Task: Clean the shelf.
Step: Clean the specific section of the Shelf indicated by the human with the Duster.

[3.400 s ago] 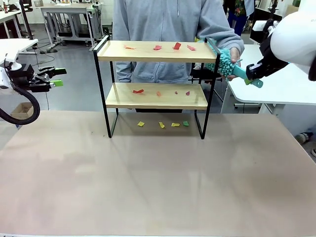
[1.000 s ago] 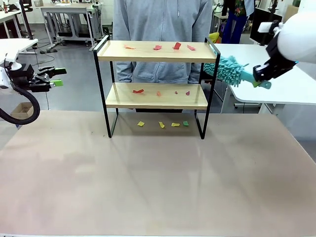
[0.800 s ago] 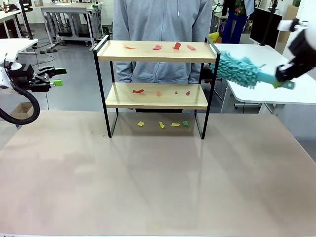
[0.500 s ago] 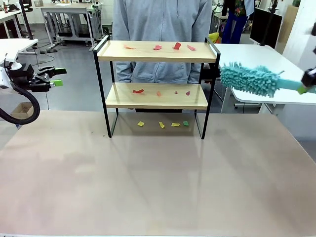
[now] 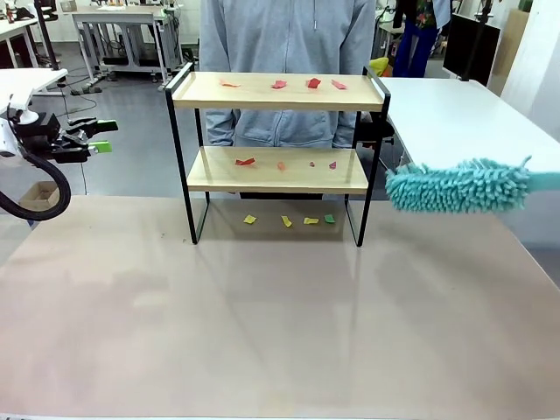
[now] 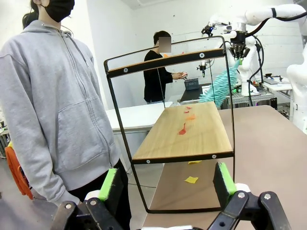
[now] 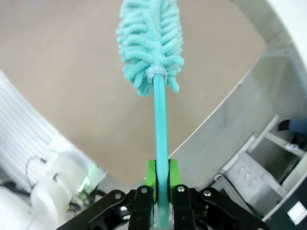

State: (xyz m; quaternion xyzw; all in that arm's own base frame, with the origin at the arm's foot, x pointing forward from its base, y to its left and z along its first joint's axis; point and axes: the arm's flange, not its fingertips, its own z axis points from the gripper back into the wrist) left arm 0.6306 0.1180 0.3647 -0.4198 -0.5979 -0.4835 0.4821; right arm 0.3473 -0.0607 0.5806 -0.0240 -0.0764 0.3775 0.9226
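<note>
Duster point(image 7: 151, 43) in right claw point(image 7: 161, 176), beside shelf point(image 5: 278, 171)

Left gripper point(image 5: 105, 136): black linked fingers, green pads point(image 6: 108, 184), silver bolt heads at the link joints. White wrist housing with a thick black cable point(image 5: 66, 188) looped beneath. Right gripper point(image 7: 162, 178): identical black links, green pads. Person point(image 5: 284, 35): grey zip hoodie, front pocket.

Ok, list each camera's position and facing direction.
Front: fixed between the arms, facing across the table at shelf and person; left tool at left.
Left wrist: on the left arm, looking past its open tool at the shelf's end.
Right wrist: looking along the right tool, shut on the duster, towards the table.
Shared: all show the duster.
</note>
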